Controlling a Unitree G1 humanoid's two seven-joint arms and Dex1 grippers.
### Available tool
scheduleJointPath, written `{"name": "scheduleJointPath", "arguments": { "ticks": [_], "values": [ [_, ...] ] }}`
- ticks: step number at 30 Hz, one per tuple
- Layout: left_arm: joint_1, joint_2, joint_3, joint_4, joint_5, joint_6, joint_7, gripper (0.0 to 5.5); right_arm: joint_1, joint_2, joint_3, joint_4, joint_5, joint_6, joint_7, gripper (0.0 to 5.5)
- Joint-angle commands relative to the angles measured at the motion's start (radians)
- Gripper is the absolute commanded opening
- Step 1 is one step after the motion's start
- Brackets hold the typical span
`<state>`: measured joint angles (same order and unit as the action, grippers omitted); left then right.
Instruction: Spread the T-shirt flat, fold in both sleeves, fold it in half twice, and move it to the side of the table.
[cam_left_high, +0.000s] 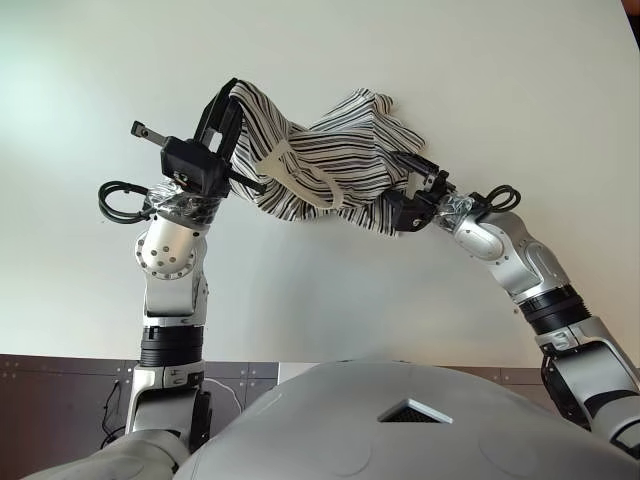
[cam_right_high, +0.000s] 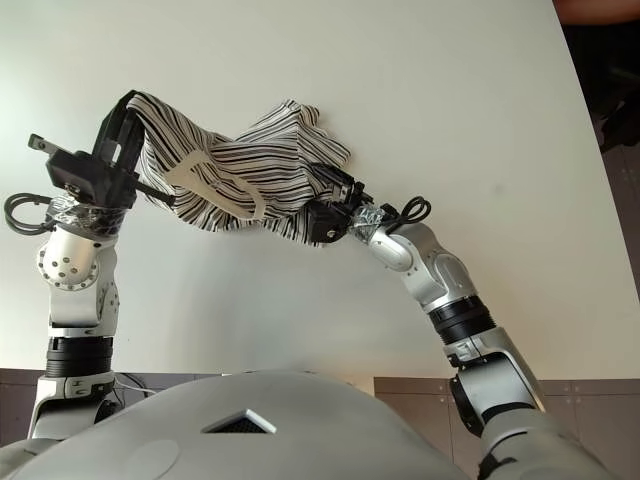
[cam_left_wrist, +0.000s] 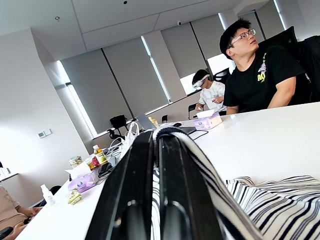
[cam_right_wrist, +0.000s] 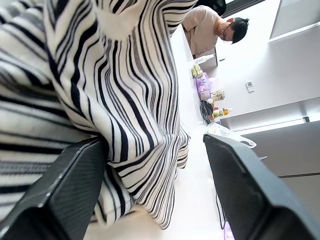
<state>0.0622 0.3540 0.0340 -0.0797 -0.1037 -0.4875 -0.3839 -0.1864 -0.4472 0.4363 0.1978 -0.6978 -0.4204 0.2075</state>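
T-shirt, head view: the striped T-shirt (cam_left_high: 335, 150) is a crumpled bunch slung between the two arms. One end is raised off the white worktop (cam_left_high: 500, 80) and the rest sags toward it. The pale collar band (cam_left_high: 300, 180) faces up.
Left jaws, head view: raised above the worktop on the robot's left, with the shirt's lifted end running into them.
Right jaws, head view: low, at the shirt's near edge on the robot's right. The grip cannot be judged from here.
Left jaws, left wrist view: the two dark fingers (cam_left_wrist: 125, 200) are pressed almost together, with a fold of striped cloth pinched between them.
Room, left wrist view: the long white worktop runs back past a tissue box (cam_left_wrist: 82, 182) and a small bottle (cam_left_wrist: 47, 195) to windows with grey blinds (cam_left_wrist: 115, 85).
Right jaws, right wrist view: the fingers (cam_right_wrist: 65, 200) stand wide apart. Cloth lies bulging against one of them and nothing is clamped.
Step in hand: spreading flat, early in the task by the look of it.
Doing it well: the right jaws should probably close on a single edge layer rather than the bunch. The arms should then draw apart evenly and lower the shirt, so it lands smooth and square to the worktop edge.
Surface: smooth and bare near the shirt, so the cloth will likely slide easily.
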Motion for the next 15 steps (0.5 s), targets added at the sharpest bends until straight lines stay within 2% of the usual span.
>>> {"name": "scheduleJointPath", "arguments": {
  "ticks": [1, 5, 9, 15],
  "values": [
    [-0.023, -0.006, -0.007, 0.025, 0.011, -0.016, -0.007, 0.10, -0.029, 0.022, -0.028, 0.027, 0.023, 0.015, -0.046, 3.41],
    [-0.023, -0.007, -0.006, 0.038, 0.010, -0.025, -0.007, 0.10, -0.051, 0.053, -0.011, 0.112, 0.012, 0.022, -0.075, 3.41],
    [-0.025, -0.005, -0.003, 0.045, 0.008, -0.031, -0.008, 0.10, -0.091, 0.065, -0.008, 0.198, 0.009, 0.017, -0.110, 2.66],
    [-0.030, -0.005, 0.008, 0.058, 0.007, -0.033, 0.000, 0.10, -0.062, 0.036, -0.030, 0.146, 0.038, -0.014, -0.129, 1.45]
  ]
}}
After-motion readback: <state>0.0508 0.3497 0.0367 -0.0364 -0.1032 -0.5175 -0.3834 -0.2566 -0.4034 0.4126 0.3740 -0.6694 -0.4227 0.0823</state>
